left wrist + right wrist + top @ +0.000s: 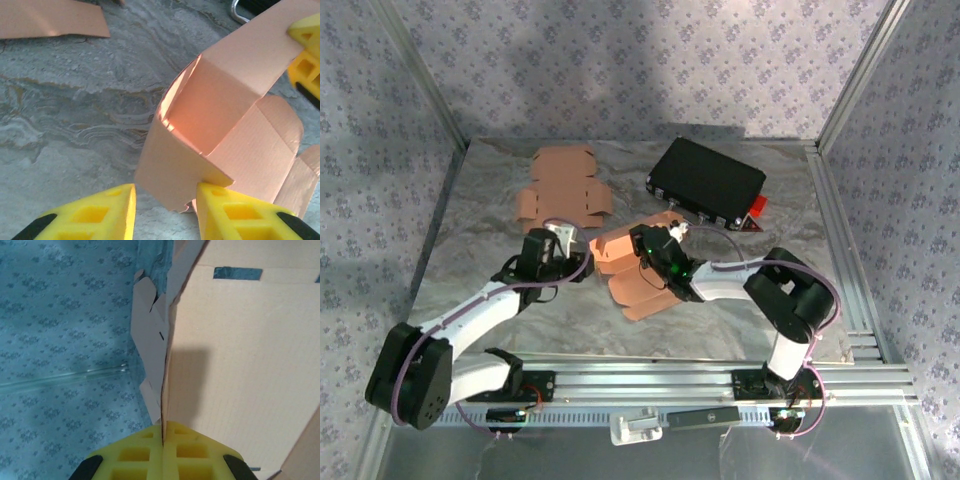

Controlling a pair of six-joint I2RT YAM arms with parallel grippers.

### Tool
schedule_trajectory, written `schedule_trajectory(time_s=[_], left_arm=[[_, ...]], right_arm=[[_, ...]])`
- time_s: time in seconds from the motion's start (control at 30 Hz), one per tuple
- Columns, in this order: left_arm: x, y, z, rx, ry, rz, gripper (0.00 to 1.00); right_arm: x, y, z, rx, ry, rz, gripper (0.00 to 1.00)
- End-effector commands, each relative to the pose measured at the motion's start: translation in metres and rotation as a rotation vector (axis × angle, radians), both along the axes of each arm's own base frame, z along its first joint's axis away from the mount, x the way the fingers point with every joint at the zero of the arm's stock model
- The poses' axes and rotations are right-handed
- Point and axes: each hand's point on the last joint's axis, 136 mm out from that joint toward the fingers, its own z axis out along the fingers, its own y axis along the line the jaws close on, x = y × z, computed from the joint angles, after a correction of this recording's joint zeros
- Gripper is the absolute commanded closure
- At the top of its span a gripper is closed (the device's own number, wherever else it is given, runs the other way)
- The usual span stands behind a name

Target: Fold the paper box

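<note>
The paper box (630, 268), orange-brown cardboard and partly folded, stands in the middle of the foil-covered table. My right gripper (657, 250) is over its top, shut on the thin edge of an upright panel (240, 365); in the right wrist view the gripper (163, 427) has both yellow pads pressed on that edge. My left gripper (566, 240) is at the box's left side and open. In the left wrist view the left gripper (165, 192) has a side flap (175, 165) hanging between its jaws. The flap touches the right finger (235, 210) and stands apart from the left finger (100, 212).
A flat unfolded cardboard blank (563, 185) lies behind the left gripper. A black case (705, 183) with a red tab sits at the back right. Metal frame posts and patterned walls border the table (470, 250).
</note>
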Motion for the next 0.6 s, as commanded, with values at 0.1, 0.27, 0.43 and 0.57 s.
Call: schedule_trajectory(time_s=[0.1,0.27,0.43,0.57], left_arm=[[0.006,0.011,-0.001,-0.015,-0.033,0.058,0.59],[0.008,0.008,-0.015,-0.014,-0.002,0.040,0.63],[0.011,0.000,-0.025,-0.016,0.022,0.005,0.65],[0.009,-0.007,-0.025,-0.016,0.006,-0.024,0.65]], right_arm=[[-0.002,-0.003,0.003,-0.018,-0.122,0.032,1.00],[-0.003,-0.001,-0.003,-0.005,-0.160,0.066,1.00],[-0.004,-0.003,-0.011,0.011,-0.171,0.078,1.00],[-0.004,-0.004,-0.011,0.011,-0.168,0.082,1.00]])
